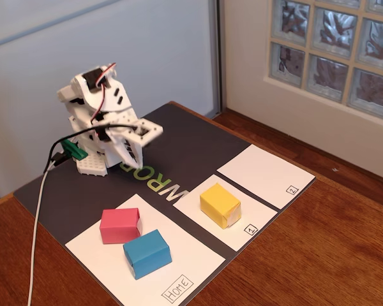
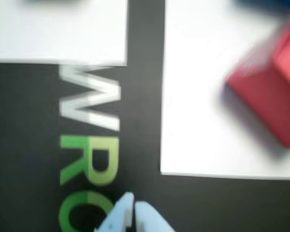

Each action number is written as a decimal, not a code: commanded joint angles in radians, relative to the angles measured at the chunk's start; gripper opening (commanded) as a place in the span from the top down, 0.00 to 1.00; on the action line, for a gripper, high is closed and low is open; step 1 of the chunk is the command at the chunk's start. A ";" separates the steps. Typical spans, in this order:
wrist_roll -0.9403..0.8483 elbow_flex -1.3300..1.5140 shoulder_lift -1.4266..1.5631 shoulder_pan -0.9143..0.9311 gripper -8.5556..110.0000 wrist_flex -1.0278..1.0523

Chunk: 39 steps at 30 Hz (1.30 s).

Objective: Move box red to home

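Okay, gripper (image 2: 130,205) nearly closed, holding nothing, over dark mat (image 1: 179,137). Red box (image 1: 120,225) sits well ahead of it on home sheet (image 1: 102,264), touching blue box (image 1: 147,253).

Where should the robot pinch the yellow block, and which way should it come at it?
Probably from straight above, pinching the yellow block across its narrower width, on its two long side faces. It lies flat on the white sheet marked 1, alone, with bare paper all round, so nothing blocks the fingers. The top is flat and level. The gripper looks shut and must open first.
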 commanded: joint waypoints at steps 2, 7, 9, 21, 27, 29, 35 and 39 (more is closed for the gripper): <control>0.015 0.161 0.052 -0.035 0.93 -0.061; -0.008 0.193 0.052 -0.046 0.93 -0.081; -0.008 0.193 0.052 -0.061 0.93 -0.081; -0.002 0.193 0.054 -0.075 0.93 -0.080; -0.002 0.193 0.054 -0.080 0.93 -0.080; -0.002 0.193 0.054 -0.087 0.93 -0.080; 0.044 0.193 0.054 -0.081 0.93 -0.075; 0.107 0.193 0.054 -0.077 0.93 -0.066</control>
